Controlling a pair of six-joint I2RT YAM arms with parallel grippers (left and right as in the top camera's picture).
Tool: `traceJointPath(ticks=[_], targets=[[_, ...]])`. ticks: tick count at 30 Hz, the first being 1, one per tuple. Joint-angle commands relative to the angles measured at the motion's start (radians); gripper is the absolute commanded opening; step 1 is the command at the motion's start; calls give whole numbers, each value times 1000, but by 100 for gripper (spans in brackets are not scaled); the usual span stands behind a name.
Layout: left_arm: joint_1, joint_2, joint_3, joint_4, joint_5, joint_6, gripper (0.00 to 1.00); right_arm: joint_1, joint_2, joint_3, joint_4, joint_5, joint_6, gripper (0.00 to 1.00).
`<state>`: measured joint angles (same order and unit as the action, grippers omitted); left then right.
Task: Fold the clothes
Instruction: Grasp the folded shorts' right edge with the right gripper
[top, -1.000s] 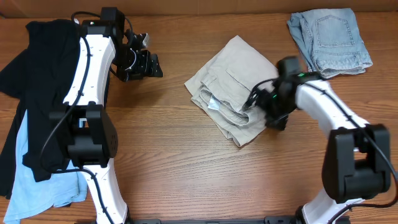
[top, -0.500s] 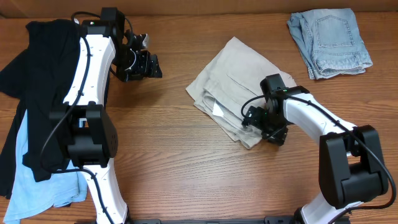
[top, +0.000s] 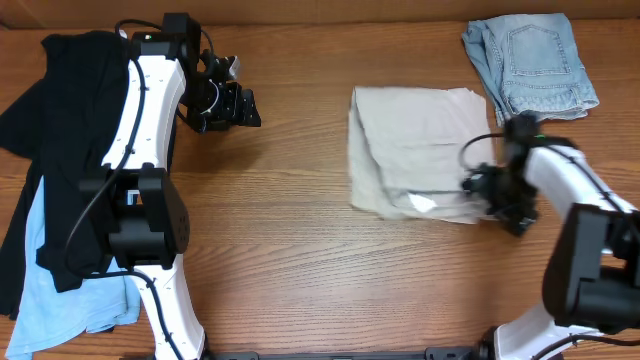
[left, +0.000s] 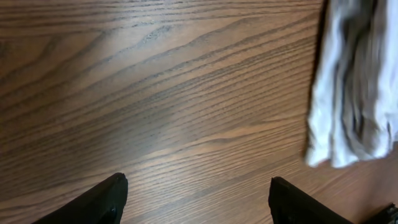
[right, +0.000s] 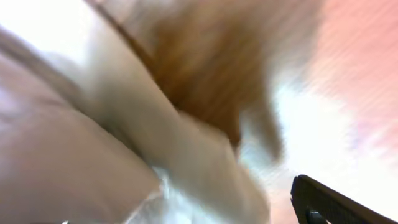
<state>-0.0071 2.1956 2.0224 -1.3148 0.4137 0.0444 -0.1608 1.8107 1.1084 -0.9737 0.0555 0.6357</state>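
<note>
four, one each: khaki shorts (top: 415, 150), denim shorts (top: 530, 65), black top (top: 60, 120), blue shirt (top: 50, 310).

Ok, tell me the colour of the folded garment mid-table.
Plain beige; the garment shows best in the overhead view.

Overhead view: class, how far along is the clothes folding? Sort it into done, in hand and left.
Done: the pale denim shorts lie folded, far right. In hand: the beige shorts form a rough rectangle mid-table, with the right gripper at their right edge; whether it grips is unclear. Left: the black top and light-blue shirt lie heaped on the left; the left gripper hangs open.
</note>
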Motion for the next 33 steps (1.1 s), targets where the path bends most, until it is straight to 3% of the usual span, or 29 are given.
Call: traceJointPath(ticks=[1,6,15,21,33], targets=[[-1,-6,19,-10,-6,1,75,-100,-6,119,-52,-62,-76,100],[-1,-6,19,-13,-6,1,75,-96,-127,200,-77,-383,-78,100],[-1,-6,19,-13,-7,2,75,27,-152,115,-115,-248,241,100],[-1,-6,19,-12,-15,2,75,106,-151,-43,18,-231,348,100],[-1,-5,18,-12,-15,2,74,146,-148,-287,369,-211,367,100]])
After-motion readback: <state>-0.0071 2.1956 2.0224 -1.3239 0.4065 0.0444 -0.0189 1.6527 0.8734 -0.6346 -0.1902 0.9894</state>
